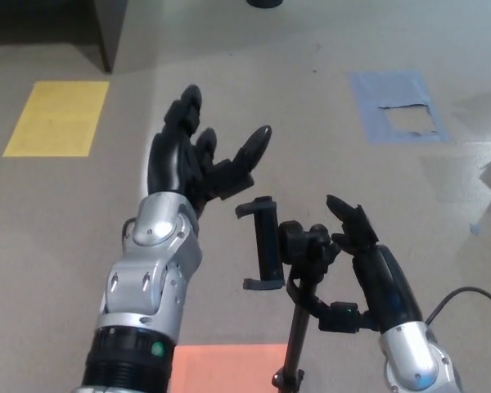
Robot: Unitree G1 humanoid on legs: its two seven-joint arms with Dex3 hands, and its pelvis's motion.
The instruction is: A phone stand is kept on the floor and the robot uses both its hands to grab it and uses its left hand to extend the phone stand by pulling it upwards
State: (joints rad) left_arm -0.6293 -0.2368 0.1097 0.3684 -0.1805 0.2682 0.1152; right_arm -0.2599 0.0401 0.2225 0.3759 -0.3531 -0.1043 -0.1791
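Observation:
The black phone stand rises from the bottom of the head view, its clamp upright on top of a thin pole. My left hand is raised up and to the left of the clamp, open, fingers spread, touching nothing. My right hand is just right of the stand's head, open, with its fingertips close to the knob and its thumb reaching toward the pole below; I cannot tell if it touches.
The grey floor carries a yellow rectangle at far left, a torn blue tape patch at far right and an orange patch under the stand. A dark cabinet corner stands at the top left.

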